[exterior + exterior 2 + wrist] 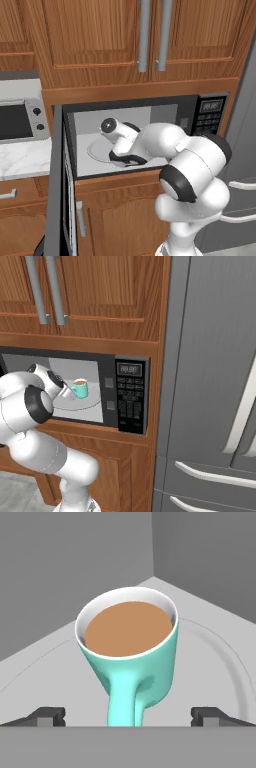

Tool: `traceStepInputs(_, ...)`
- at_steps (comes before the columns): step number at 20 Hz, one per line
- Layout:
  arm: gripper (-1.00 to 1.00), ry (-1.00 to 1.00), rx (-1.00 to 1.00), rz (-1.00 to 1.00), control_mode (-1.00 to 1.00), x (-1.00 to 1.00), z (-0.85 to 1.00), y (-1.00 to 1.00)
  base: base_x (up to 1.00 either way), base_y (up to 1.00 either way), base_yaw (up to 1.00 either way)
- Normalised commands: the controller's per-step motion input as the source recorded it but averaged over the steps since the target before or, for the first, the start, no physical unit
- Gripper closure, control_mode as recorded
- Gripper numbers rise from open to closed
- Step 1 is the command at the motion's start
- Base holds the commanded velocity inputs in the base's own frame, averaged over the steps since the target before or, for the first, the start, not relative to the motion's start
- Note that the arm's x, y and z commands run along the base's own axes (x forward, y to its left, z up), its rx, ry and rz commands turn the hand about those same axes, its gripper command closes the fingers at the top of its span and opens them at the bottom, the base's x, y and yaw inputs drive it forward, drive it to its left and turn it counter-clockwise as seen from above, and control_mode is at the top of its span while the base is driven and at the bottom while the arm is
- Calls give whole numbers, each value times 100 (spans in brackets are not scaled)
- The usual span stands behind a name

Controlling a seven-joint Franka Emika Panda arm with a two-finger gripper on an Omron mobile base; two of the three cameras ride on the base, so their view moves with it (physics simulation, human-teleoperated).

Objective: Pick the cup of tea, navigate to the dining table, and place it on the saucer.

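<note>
The cup of tea (131, 643) is a small teal mug with a pale rim and brown liquid. It stands upright on the round grey plate (220, 657) inside the open microwave (131, 396). Its handle points toward my hand. My gripper (129, 716) is open, with one fingertip (47, 716) on each side of the handle and neither touching it. In the right base view the cup (80, 388) sits just past my wrist inside the oven. The dining table and the saucer are out of view.
The microwave door (57, 190) stands open to the left, edge-on beside the arm. A toaster oven (20, 120) sits on the marble counter at left. Wood cabinets (125, 35) hang above, and a grey fridge (215, 381) stands at right. The microwave's walls close in around the hand.
</note>
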Motion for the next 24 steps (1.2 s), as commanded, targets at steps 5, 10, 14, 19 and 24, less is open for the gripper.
traceStepInputs(5, -100, 2, 0, 0, -100, 13, 0, 0, 0, 0, 0)
traceStepInputs(10, 100, 1, 0, 0, -100, 10, 0, 0, 0, 0, 0)
traceStepInputs(14, 100, 0, 0, 0, -100, 1, -3, 0, 0, 0, 0)
traceStepInputs(19, 100, 0, 0, 0, -100, 0, -4, 0, 0, 0, 0)
traceStepInputs(24, 100, 1, 0, 0, -100, 0, 0, 0, 0, 0, 0)
